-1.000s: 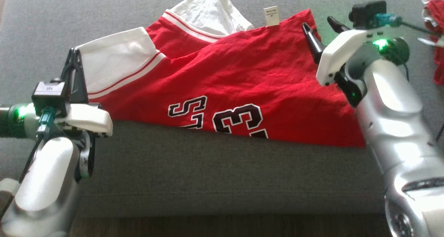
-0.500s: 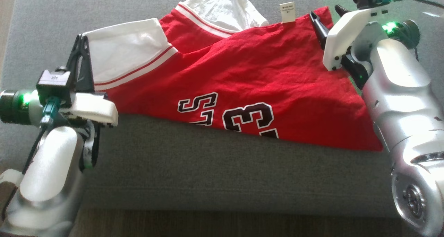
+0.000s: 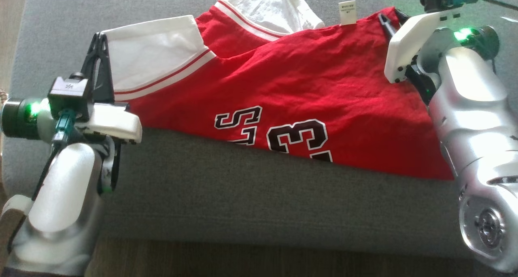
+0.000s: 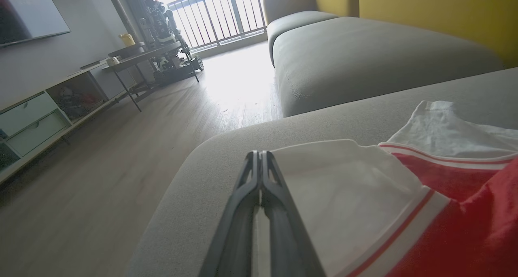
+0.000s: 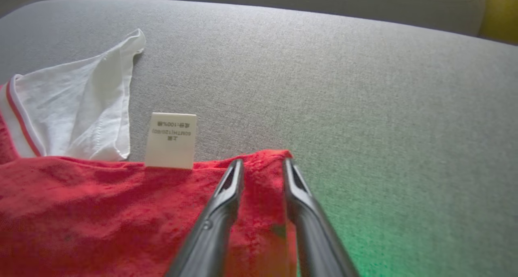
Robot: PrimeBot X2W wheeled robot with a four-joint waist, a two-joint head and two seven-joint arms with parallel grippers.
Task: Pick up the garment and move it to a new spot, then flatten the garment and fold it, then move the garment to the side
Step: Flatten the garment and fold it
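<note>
Clothes: a red shirt (image 3: 307, 86) with white sleeves lies spread on the grey sofa (image 3: 243, 204).
Left: the left fingers (image 4: 279, 216) are pressed tight together at the edge of a white sleeve (image 4: 344, 188). They pinch it.
Right: the right fingers (image 5: 218, 216) stand a little apart, with the shirt's red corner between them.
Label: a white tag (image 5: 171, 140) sticks out just beside that corner.

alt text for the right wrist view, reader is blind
The right gripper holds its two dark fingers slightly apart, straddling a corner of the red fabric jersey on a grey fabric sofa cushion. A white rectangular care label sticks out from the jersey's edge left of them, with a crumpled white sleeve further left.
</note>
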